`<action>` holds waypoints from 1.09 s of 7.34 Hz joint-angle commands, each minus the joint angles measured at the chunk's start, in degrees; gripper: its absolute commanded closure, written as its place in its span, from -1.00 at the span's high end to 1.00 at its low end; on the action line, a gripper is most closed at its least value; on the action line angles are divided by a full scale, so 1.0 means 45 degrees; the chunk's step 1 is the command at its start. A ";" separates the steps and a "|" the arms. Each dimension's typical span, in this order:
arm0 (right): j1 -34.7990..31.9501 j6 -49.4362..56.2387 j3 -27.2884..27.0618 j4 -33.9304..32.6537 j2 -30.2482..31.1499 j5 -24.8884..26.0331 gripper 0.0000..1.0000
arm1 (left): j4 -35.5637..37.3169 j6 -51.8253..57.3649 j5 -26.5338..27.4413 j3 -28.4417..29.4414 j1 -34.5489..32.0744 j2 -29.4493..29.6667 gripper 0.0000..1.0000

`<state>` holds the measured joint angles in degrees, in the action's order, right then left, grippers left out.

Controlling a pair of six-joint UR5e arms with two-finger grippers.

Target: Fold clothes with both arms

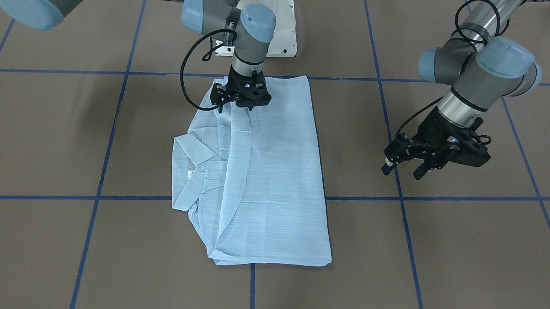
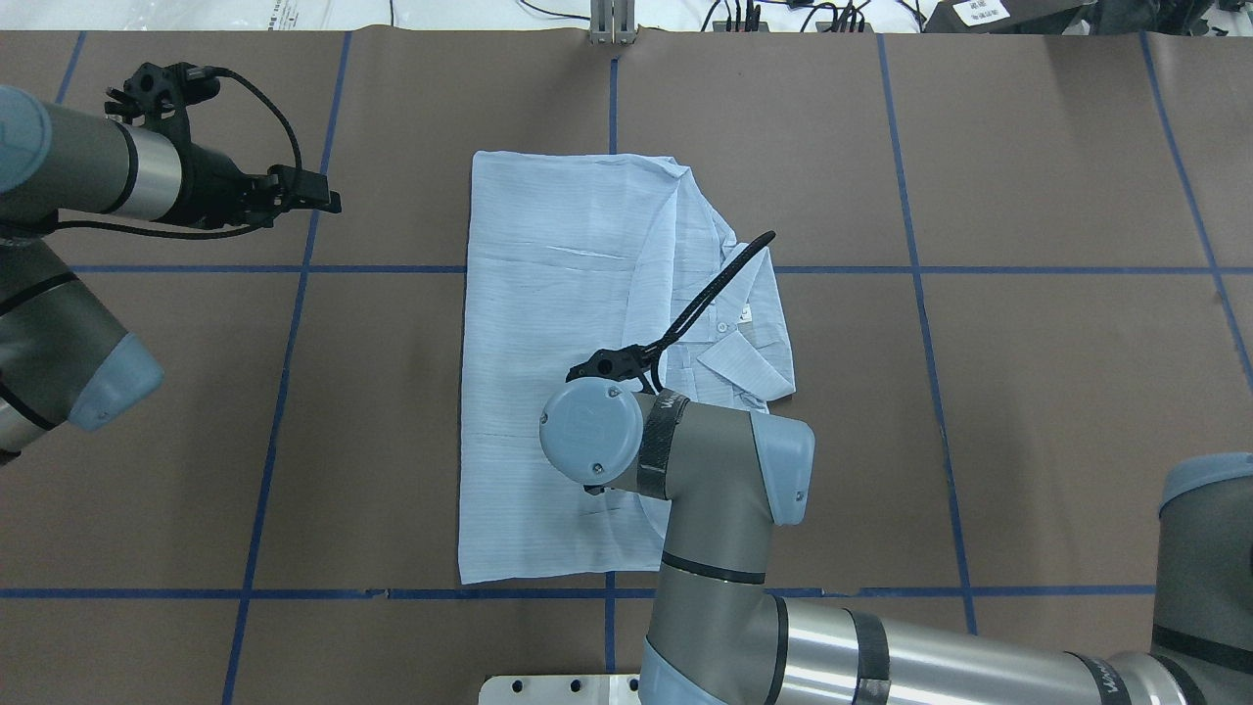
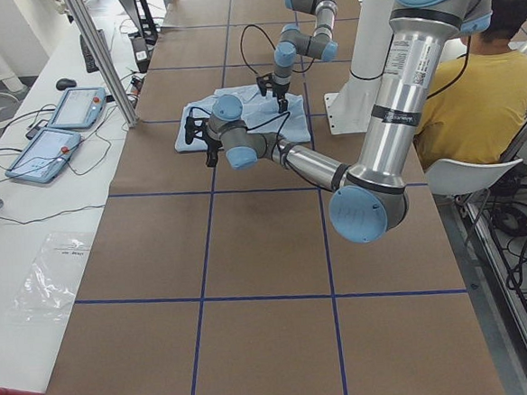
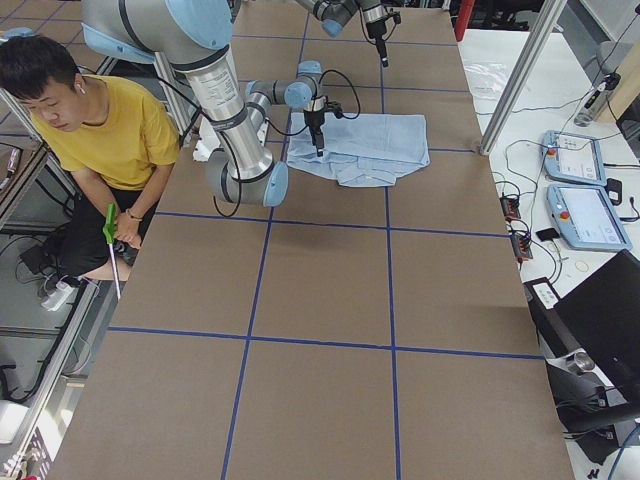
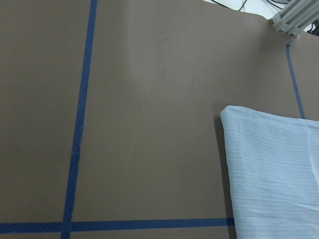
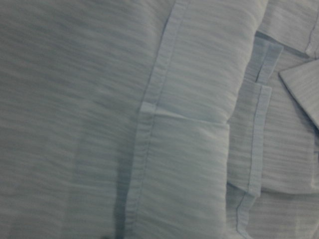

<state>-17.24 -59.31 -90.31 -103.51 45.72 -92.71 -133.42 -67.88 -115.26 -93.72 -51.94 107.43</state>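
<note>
The shirt (image 1: 274,173) lies about the middle of the surface (image 1: 436,251), already narrowed into a long rectangle. One side is lapped over the front, and the collar (image 1: 193,149) and white label (image 1: 191,173) show along the other. A crosswise fold seems left to do. The left gripper (image 1: 402,171) hovers off the shirt, fingers (image 1: 420,172) released and empty. The right gripper (image 1: 234,103) points down onto the cloth's robot-side end; it is open and holds nothing.

The left arm (image 1: 460,99) and right arm (image 2: 715,499) look alike: shiny silver-grey tubes ringed with black bands (image 2: 871,651), matt grey joint housings closed by rounded light-blue caps (image 2: 590,431) with small screws, white lettering (image 2: 1104,676), and a looping black cable (image 1: 191,74) at each wrist.
</note>
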 commanded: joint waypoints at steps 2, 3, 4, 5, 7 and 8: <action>-0.0384 0.0386 -0.0026 -0.0958 -0.0023 -0.0060 1.00 | 0.0000 -0.0032 0.0007 -0.0014 0.0000 -0.0025 1.00; -0.0600 0.0716 -0.0453 -0.1504 0.0112 -0.0080 1.00 | 0.0000 -0.0052 0.0007 -0.0072 0.0000 -0.0025 1.00; -0.0622 0.0758 -0.0883 -0.1703 0.0500 -0.0081 1.00 | 0.0000 -0.0091 0.0007 -0.0150 0.0000 -0.0045 1.00; -0.0680 0.0759 -0.1564 -0.1705 0.1104 -0.0081 1.00 | 0.0000 -0.0091 0.0026 -0.0170 0.0000 -0.0084 1.00; -0.0758 0.0759 -0.3786 -0.2016 0.3382 -0.0100 1.00 | 0.0000 -0.0110 0.0026 -0.0326 0.0000 -0.0084 1.00; -0.0817 0.0759 -0.4764 -0.2230 0.4130 -0.0100 1.00 | 0.0020 -0.0110 0.0026 -0.0404 0.0000 -0.0103 1.00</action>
<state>-20.61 -55.91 -105.67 -112.45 58.97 -93.13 -133.40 -68.34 -115.14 -95.13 -51.94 107.04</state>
